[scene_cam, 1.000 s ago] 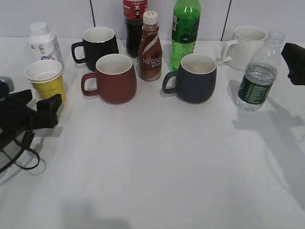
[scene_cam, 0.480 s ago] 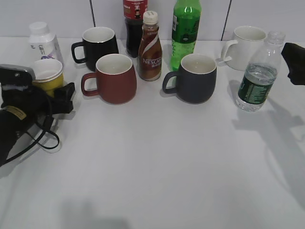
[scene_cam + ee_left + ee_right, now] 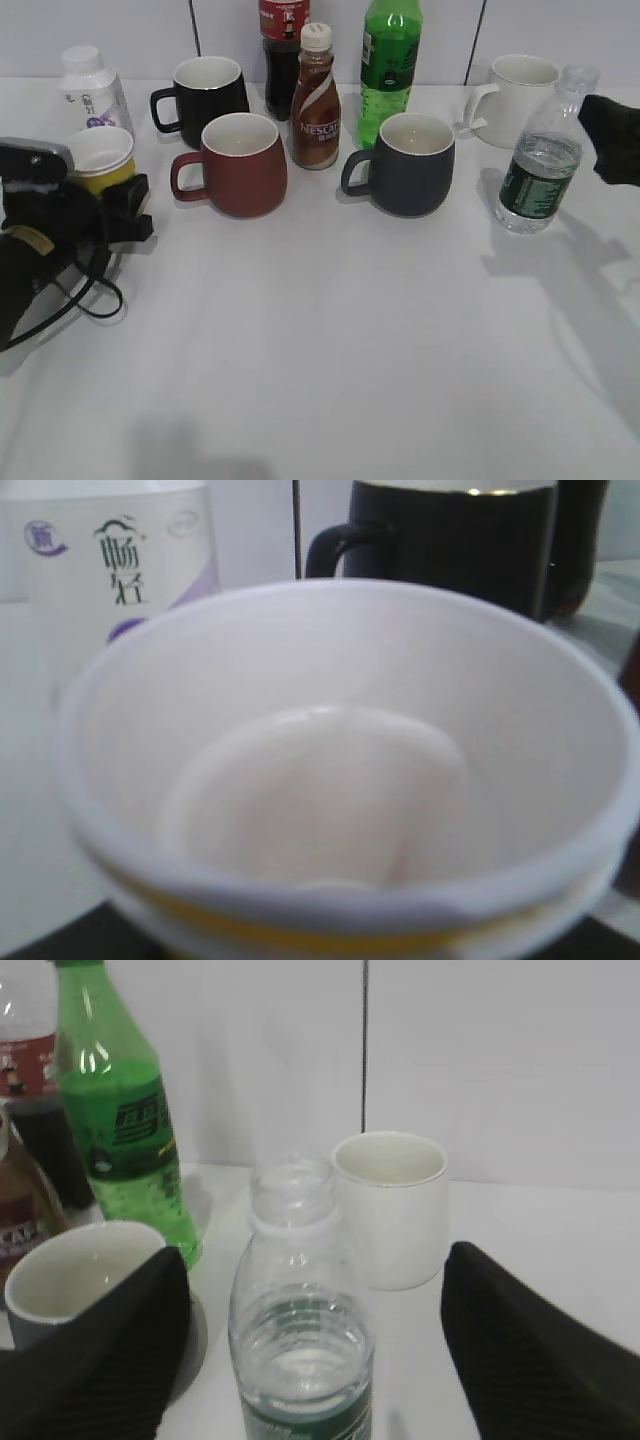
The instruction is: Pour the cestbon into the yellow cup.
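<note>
The yellow cup (image 3: 100, 160) stands at the far left and fills the left wrist view (image 3: 330, 780), empty with a white inside. My left gripper (image 3: 95, 200) is around its lower part. One finger (image 3: 130, 205) lies against the cup's right side and the other is hidden. The cestbon (image 3: 540, 160), a clear bottle with a dark green label, stands upright at the right, part full of water. My right gripper (image 3: 612, 138) is just right of it. In the right wrist view the gripper (image 3: 310, 1300) is open, with the bottle (image 3: 300, 1340) between its fingers (image 3: 520, 1350), untouched.
A white bottle (image 3: 90, 88) and a black mug (image 3: 205, 95) stand behind the yellow cup. A red mug (image 3: 240, 165), a Nescafe bottle (image 3: 315, 100), a cola bottle (image 3: 283, 50), a green soda bottle (image 3: 388, 70), a dark blue mug (image 3: 410, 165) and a white mug (image 3: 520, 98) fill the back.
My left gripper came up around the yellow cup and its visible finger has drawn in against it. My right gripper has edged left toward the bottle.
</note>
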Robot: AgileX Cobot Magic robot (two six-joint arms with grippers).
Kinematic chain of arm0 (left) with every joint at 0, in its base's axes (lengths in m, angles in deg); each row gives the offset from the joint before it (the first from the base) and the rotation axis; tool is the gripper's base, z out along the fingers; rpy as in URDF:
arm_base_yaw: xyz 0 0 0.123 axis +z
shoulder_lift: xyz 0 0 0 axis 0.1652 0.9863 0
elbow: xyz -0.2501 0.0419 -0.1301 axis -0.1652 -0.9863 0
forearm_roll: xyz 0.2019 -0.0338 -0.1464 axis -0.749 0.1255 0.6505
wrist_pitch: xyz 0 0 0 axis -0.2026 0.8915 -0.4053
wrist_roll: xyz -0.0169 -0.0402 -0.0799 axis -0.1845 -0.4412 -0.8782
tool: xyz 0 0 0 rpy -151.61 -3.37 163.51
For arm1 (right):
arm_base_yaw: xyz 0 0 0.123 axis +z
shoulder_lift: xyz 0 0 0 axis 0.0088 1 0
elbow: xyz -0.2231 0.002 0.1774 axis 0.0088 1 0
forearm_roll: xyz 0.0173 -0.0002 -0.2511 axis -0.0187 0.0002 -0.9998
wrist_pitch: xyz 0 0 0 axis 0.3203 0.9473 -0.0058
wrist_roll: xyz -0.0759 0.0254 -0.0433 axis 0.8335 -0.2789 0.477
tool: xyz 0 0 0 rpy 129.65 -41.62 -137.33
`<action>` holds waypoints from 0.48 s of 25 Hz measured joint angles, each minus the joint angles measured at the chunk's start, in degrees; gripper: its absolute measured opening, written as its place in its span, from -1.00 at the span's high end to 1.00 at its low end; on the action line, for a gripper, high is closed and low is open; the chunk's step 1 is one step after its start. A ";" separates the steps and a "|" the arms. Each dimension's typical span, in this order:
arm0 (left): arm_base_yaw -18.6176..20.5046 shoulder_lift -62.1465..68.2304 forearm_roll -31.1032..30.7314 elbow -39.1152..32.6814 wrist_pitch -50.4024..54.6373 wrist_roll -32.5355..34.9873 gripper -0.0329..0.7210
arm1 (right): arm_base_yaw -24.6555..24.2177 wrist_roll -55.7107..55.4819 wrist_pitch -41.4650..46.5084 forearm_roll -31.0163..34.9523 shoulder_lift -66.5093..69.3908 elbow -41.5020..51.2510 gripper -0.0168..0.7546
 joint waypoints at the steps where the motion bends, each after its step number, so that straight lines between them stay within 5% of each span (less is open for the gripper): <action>1: 0.00 -0.40 -0.06 -1.00 -0.34 0.00 -0.15 | 0.00 0.00 -0.22 -1.33 0.53 0.00 -0.57; 12: 0.00 -11.87 -5.97 -15.63 0.07 0.00 -0.14 | 0.00 0.00 -5.51 -3.54 13.84 0.00 -0.71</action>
